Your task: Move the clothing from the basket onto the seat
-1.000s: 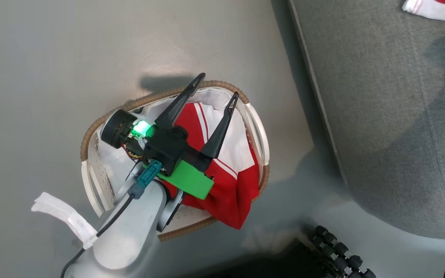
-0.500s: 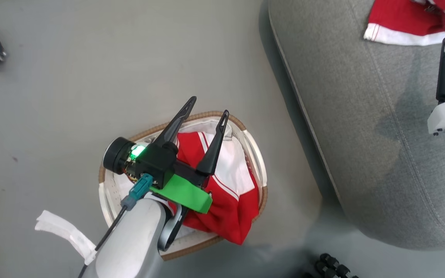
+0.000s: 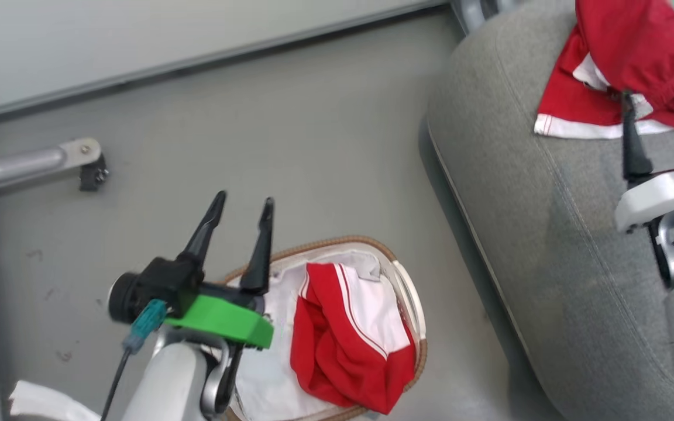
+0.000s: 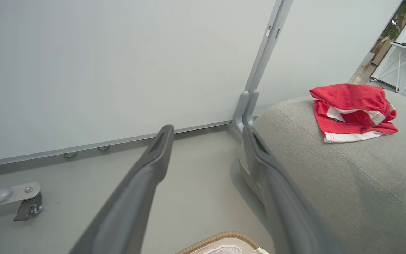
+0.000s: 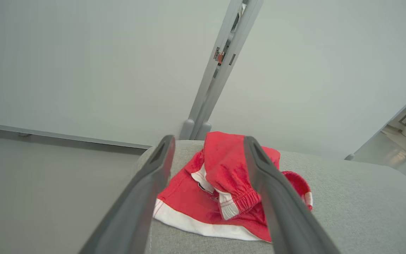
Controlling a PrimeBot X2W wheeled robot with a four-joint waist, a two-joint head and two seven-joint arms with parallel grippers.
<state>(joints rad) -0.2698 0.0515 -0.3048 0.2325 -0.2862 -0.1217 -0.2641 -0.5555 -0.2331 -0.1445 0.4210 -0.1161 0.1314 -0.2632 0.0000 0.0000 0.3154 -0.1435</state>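
Clothing [image 3: 343, 339] in the basket [image 3: 337, 241] lies on the liner [image 3: 267, 374], so the left claw [image 3: 242, 202], wide open and empty, might pinch both. Right claw [image 3: 656, 90] gapes empty above the seat [image 3: 547, 234].

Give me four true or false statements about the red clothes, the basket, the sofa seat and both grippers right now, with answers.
1. A red garment lies in the basket. True.
2. The seat has nothing on it. False: red clothing lies on it.
3. The left gripper holds a garment. False: its jaws stand open, holding nothing.
4. The right gripper is open, its fingers pointing at the red clothing on the seat. True.
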